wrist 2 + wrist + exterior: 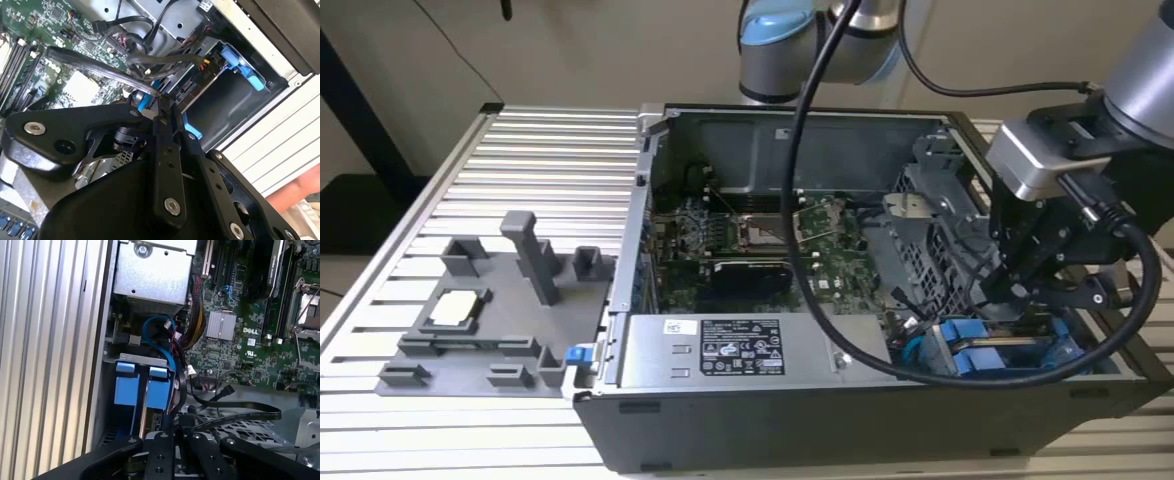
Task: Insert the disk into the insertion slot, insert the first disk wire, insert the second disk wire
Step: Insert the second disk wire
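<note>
We see the disk (994,350) in its blue frame seated in the insertion slot (927,345) at the computer case's (854,420) front corner, directly beneath our pincer (162,102), whose fingers are pinched narrow on a black cable (100,67).

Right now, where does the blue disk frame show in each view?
Exterior view: frame in the case's corner, at the exterior view's right.
First wrist view: frame between case and cables.
Second wrist view: frame along the dark bay.
Shared landmark: motherboard.
</note>
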`<state>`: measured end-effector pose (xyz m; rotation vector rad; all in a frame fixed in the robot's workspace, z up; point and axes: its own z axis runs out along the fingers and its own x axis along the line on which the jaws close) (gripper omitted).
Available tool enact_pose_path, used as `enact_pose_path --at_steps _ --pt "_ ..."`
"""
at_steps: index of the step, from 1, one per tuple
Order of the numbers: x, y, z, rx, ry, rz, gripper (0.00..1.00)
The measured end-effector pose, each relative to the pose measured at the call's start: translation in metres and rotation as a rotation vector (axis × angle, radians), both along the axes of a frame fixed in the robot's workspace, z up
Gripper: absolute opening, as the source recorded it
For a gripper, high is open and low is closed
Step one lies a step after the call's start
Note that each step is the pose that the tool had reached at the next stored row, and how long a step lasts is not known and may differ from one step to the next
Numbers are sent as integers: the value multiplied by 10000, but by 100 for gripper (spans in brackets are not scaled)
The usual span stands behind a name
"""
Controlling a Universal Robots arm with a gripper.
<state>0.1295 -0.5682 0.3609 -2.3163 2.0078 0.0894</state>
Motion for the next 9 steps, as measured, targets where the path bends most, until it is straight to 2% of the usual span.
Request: enact_pose_path --at_steps 3,4,5,9 --pt "2 -34 -17 25 2 -66 16" --pt "8 -47 -18 26 27 -65 16" --pt "19 -60 -20 27 81 -66 16" --pt "78 -114 -26 35 370 -68 16"
